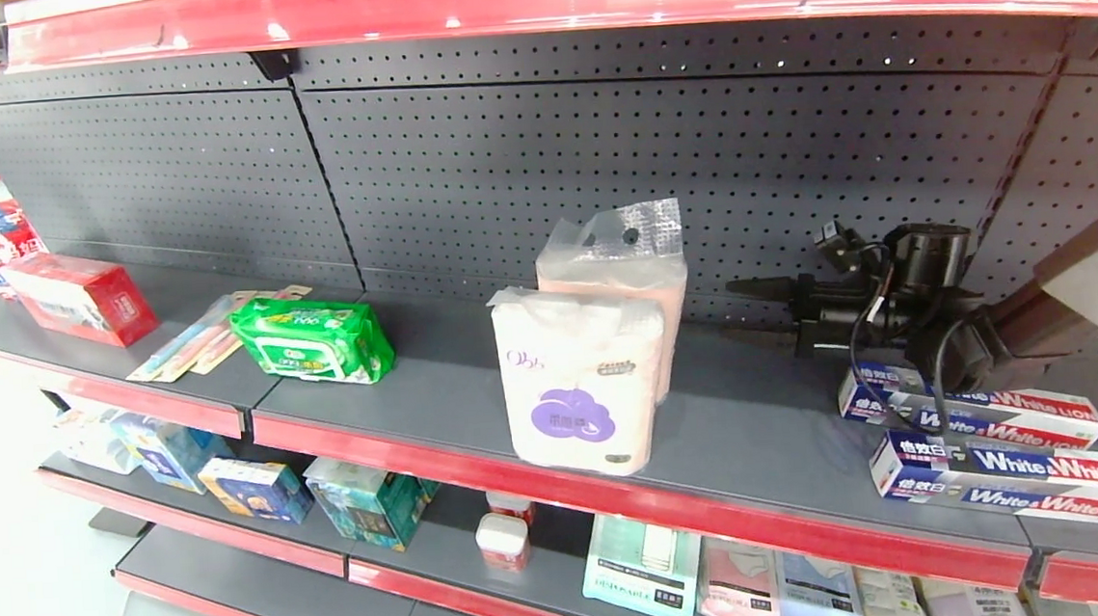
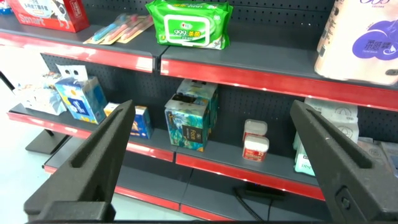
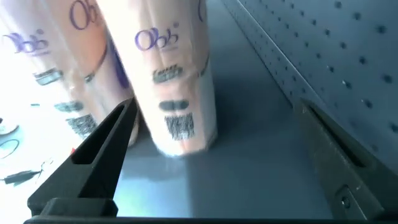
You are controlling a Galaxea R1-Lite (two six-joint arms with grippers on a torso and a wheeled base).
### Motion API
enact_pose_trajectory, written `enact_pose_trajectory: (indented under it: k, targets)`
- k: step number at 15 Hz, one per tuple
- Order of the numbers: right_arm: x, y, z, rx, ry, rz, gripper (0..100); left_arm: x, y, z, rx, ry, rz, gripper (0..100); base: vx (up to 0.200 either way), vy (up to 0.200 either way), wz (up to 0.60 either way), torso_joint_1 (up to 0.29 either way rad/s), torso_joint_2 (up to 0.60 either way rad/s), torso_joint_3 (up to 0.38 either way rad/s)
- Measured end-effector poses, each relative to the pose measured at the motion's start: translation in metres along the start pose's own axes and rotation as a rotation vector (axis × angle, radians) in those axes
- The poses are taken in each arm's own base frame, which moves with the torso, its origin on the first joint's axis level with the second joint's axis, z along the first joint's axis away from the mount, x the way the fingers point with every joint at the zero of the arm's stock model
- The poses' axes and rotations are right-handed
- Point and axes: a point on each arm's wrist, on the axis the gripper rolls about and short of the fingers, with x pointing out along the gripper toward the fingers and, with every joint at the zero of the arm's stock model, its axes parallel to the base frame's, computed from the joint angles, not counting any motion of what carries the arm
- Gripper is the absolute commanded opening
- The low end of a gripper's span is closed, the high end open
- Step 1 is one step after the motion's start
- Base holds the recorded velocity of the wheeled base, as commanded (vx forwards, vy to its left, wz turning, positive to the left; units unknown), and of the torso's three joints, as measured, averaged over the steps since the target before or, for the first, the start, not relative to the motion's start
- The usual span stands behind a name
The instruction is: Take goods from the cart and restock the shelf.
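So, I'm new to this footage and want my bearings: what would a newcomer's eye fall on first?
Probably the white tissue pack with its purple mark, standing at the front edge of the shelf, with a pink pack upright just behind it. To their right, the open right gripper hovers low over the shelf, pointing toward the pink pack. A bright green wipes pack lies farther left.

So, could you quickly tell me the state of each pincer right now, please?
Left pincer: open, holding nothing.
Right pincer: open, holding nothing.
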Motion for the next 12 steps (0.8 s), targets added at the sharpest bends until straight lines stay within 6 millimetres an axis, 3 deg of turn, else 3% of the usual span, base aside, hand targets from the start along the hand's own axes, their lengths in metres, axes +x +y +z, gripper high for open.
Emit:
enact_pose_trajectory:
  k: [6, 12]
  targets:
    - [-0.032, 0.021, 0.01, 0.043, 0.034, -0.111, 100, 0.0, 0.0, 0.0, 0.0, 0.0, 0.0, 100, 0.0, 0.0, 0.0, 0.0, 0.0, 0.0]
    - [-0.068, 0.075, 0.025, 0.105, 0.114, -0.321, 100, 0.0, 0.0, 0.0, 0.0, 0.0, 0.0, 100, 0.0, 0.0, 0.0, 0.0, 0.0, 0.0]
